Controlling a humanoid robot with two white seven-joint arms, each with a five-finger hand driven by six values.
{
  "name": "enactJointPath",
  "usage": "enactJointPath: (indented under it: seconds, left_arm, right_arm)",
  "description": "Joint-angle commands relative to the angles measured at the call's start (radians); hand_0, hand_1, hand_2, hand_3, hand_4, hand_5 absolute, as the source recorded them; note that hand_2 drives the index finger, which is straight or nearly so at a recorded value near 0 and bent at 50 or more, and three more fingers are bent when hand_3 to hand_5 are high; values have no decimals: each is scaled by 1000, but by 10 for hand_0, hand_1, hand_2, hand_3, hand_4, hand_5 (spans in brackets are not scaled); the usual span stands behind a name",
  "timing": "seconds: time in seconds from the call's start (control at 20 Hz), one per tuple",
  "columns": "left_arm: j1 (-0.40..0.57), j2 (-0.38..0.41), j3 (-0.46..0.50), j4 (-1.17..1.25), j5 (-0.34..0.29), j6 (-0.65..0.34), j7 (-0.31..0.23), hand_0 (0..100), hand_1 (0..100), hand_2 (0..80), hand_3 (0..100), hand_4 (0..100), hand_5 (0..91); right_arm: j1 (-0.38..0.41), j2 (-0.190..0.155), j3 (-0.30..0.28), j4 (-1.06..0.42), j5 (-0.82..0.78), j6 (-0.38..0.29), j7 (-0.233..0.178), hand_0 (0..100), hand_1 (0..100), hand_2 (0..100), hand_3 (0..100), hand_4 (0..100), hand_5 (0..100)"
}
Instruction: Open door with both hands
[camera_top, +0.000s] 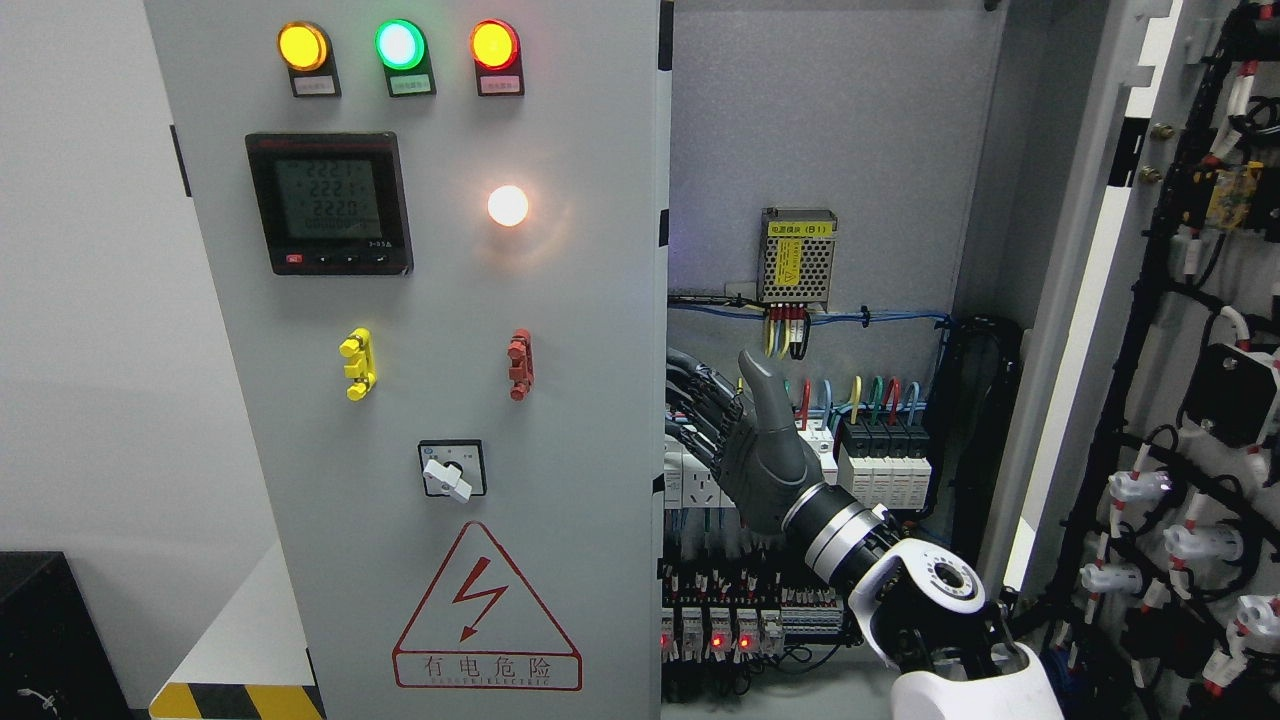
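Observation:
The cabinet's left door (560, 400) is a grey panel with indicator lamps, a meter and a warning triangle, and it stands closed or nearly so. The right door (1080, 300) is swung wide open to the right, showing the wiring on its inner side. My right hand (735, 430) comes in from the lower right and sits inside the opening at mid height. Its dark fingers (695, 400) reach left and hook behind the left door's free edge (664, 420), which hides their tips. The thumb (768, 390) points up, clear of the door. My left arm does not show.
Inside the cabinet are a power supply (797, 255), rows of breakers (880, 460) and relays with red lights (715, 625). Cable bundles and white connectors (1190, 540) line the open right door. A black box (45, 630) stands at the lower left.

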Motion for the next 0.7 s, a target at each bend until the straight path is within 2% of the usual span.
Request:
enactJointPath:
  seconds: [0.0,0.2,0.35,0.65]
  left_arm:
    - [-14,-3,0,0,0,0,-1,0,0,0,0,0,0]
    - [-14,-3,0,0,0,0,-1,0,0,0,0,0,0]
    - [-14,-3,0,0,0,0,-1,0,0,0,0,0,0]
    - [-14,-3,0,0,0,0,-2,0,0,0,0,0,0]
  right_arm:
    - [-6,-1,-9,11,1,-1,15,0,0,0,0,0,0]
    - [-7,-1,-9,11,-1,1,18,0,0,0,0,0,0]
    - [-7,-1,-9,12,2,2,69,0,0,0,0,0,0]
    - [-21,0,-9,18,7,2,81,0,0,0,0,0,0]
